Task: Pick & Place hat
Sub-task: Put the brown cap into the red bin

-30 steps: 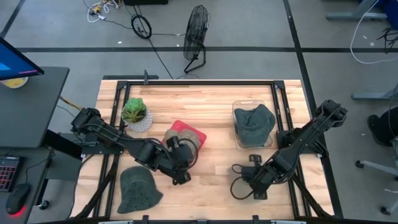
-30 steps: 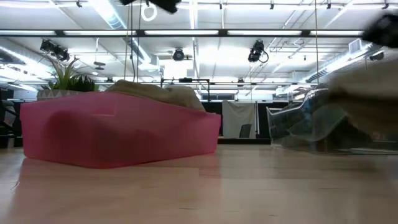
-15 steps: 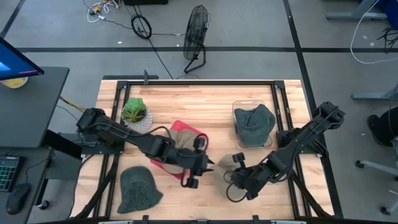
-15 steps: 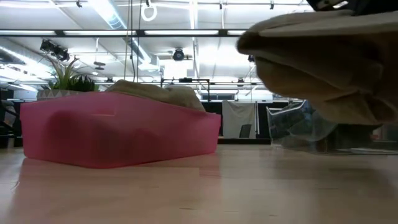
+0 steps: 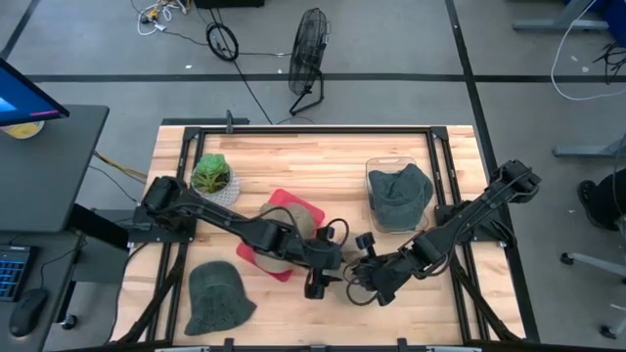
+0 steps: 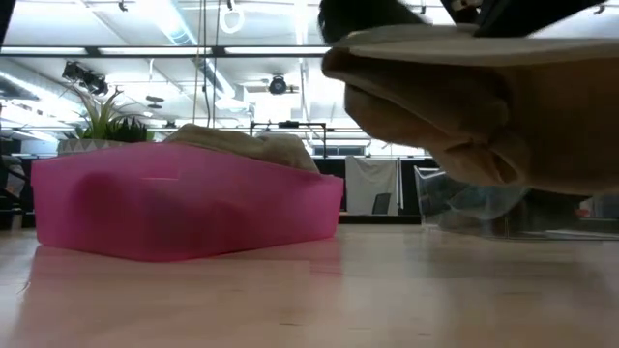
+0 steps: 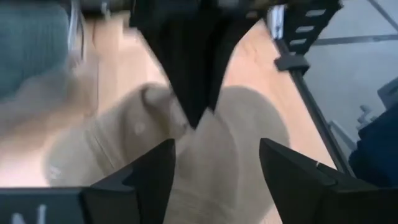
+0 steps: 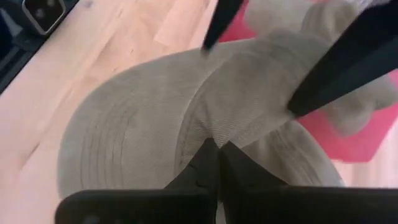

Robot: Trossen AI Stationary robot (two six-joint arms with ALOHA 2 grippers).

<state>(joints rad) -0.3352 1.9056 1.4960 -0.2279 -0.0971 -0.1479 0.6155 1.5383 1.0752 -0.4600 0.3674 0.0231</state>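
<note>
While the beige hat hangs above the table centre, just beside the pink bin, our right gripper pinches its crown; left gripper, fingers spread, flanks it. We keep that pinch firm.

A soft tan fabric hat hangs above the pale wooden worktop at upper right, close to the camera. On the left sits a translucent pink plastic bin holding beige cloth, a green potted plant behind it.
</note>
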